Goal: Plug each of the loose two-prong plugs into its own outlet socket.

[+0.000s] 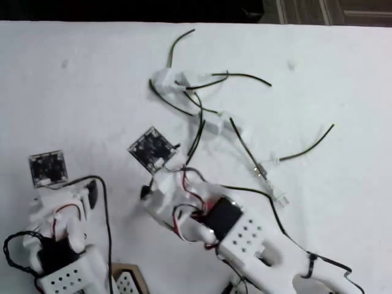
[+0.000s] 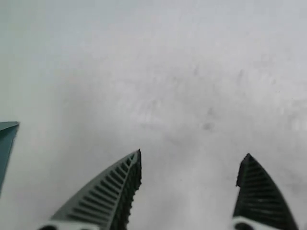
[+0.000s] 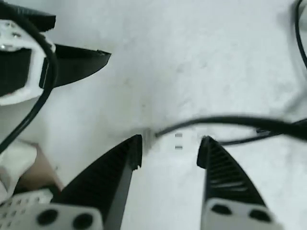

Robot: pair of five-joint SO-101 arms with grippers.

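1. right gripper [image 3: 172, 140]: jaws part-open, straddling a small pale plug [image 3: 149, 136], nothing clamped. The plug sits against one fingertip, not centred. Risk: on closing, that finger shoves it sideways or it squirts out rotated.
2. The plug is blurred and its prong direction is unreadable. Risk: the jaws pinch it across the wrong faces and the prongs end up off-axis to the slots.
3. Its black lead [image 3: 230, 120] runs off just past the other fingertip. Risk: the jaws catch the lead together with the plug, or the stiff wire twists the plug in the grip on lift.
4. outlet socket [image 1: 152, 149] lies flat on the table [image 1: 73, 92], just beyond the right gripper. Can't tell if it is fixed down. Risk: the insertion push slides the board instead of seating the prongs.
5. left gripper [image 2: 194, 154]: jaws wide, empty, over bare table. In the right wrist view its finger is close to the right arm. Risk: the arms clash if both work toward the middle.
6. Other loose plugs [image 1: 215, 125] lie farther out with their wires crossing. Risk: pulling one drags or snags its neighbours.
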